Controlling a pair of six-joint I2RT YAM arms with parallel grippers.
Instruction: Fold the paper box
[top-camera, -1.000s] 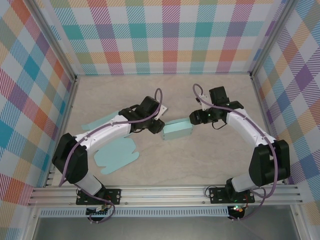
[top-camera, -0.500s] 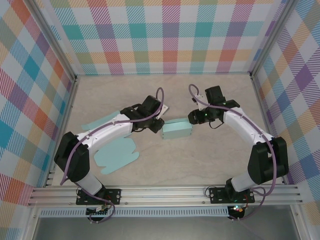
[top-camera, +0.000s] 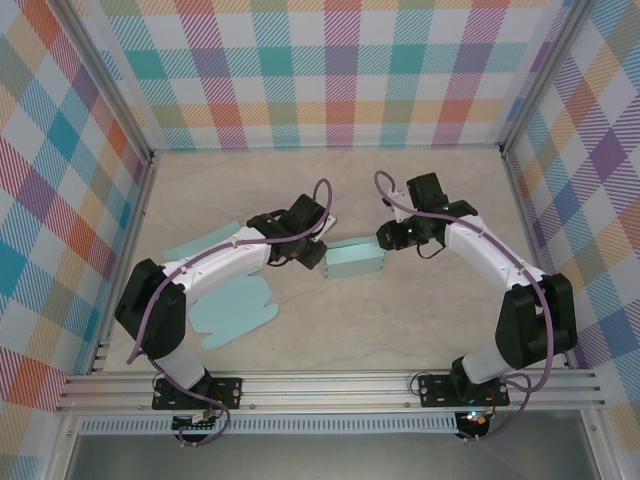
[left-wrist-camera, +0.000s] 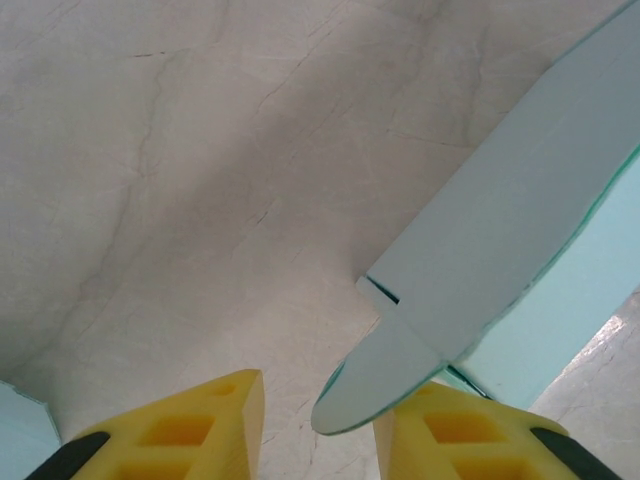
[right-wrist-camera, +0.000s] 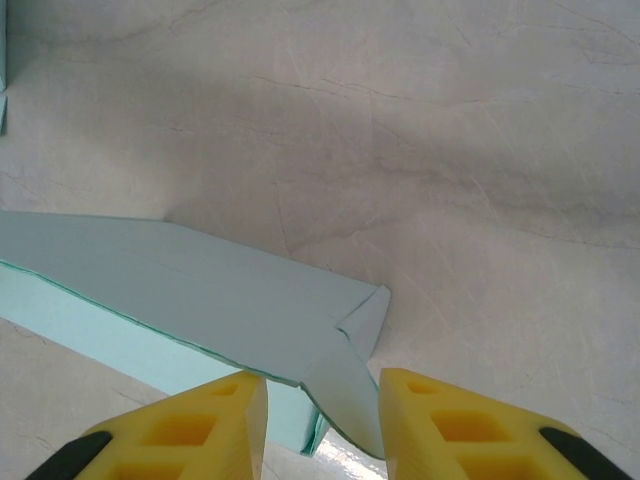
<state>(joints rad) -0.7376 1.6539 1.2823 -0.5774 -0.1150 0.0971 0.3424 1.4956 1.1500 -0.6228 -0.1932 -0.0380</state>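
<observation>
A pale teal paper box (top-camera: 355, 260) lies on the table between my two arms. My left gripper (top-camera: 322, 255) is at its left end and my right gripper (top-camera: 385, 238) at its right end. In the left wrist view a rounded end flap (left-wrist-camera: 385, 375) sticks out between the yellow fingers (left-wrist-camera: 190, 430), close to the right one, with a gap to the left one. In the right wrist view the other end flap (right-wrist-camera: 350, 395) also lies between the fingers (right-wrist-camera: 470, 430), and the box wall (right-wrist-camera: 180, 290) runs off to the left. Both grippers are open, straddling the flaps without pinching them.
Two flat teal paper cutouts lie left of the box: a larger one (top-camera: 232, 312) near the front and a strip (top-camera: 195, 243) under the left arm. Checked walls close off the table at the back and both sides.
Both grippers have narrowed around the box's end flaps. The right arm has shifted slightly left toward the box; the box itself has hardly moved.
</observation>
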